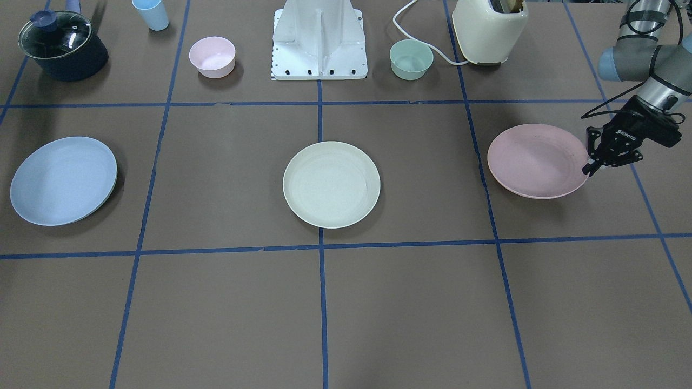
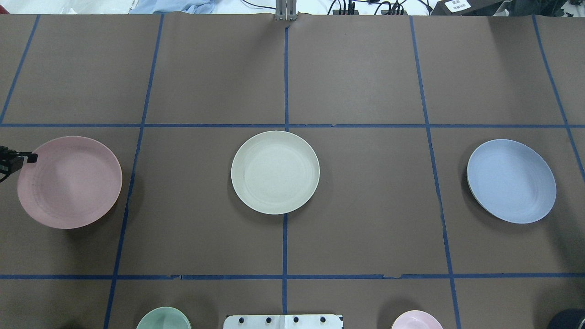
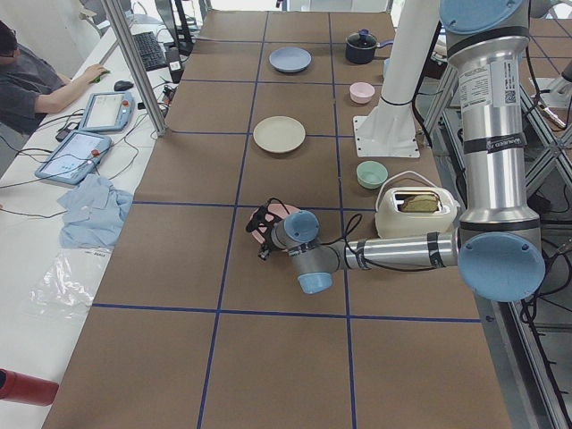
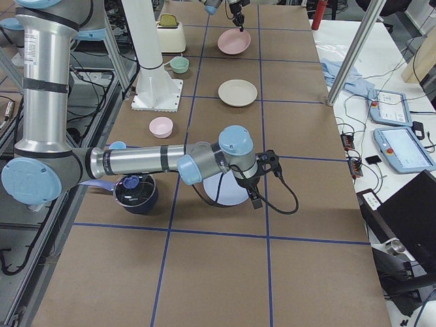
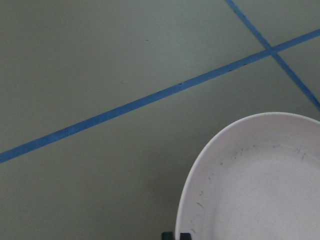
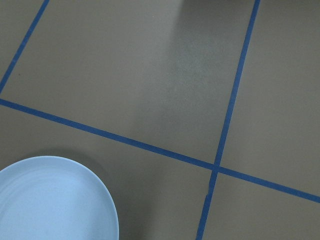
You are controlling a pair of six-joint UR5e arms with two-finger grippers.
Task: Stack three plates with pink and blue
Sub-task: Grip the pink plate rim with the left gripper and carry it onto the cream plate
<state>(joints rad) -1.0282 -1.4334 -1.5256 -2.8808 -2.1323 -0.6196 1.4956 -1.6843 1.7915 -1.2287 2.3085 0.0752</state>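
Note:
The pink plate (image 1: 532,162) lies at my left side, slightly raised and tilted. My left gripper (image 1: 588,167) is shut on its outer rim; it also shows in the overhead view (image 2: 26,158), and its fingertips (image 5: 176,235) meet the speckled rim. The cream plate (image 1: 331,185) lies flat at the table's middle. The blue plate (image 1: 64,180) is at my right side and lies flat. My right gripper (image 4: 255,197) shows only in the exterior right view, well above the table near the blue plate. It is open.
Along the robot's side stand a dark pot with a glass lid (image 1: 62,46), a light blue cup (image 1: 151,13), a small pink bowl (image 1: 212,56), the white robot base (image 1: 319,43), a green bowl (image 1: 411,59) and a cream toaster (image 1: 489,29).

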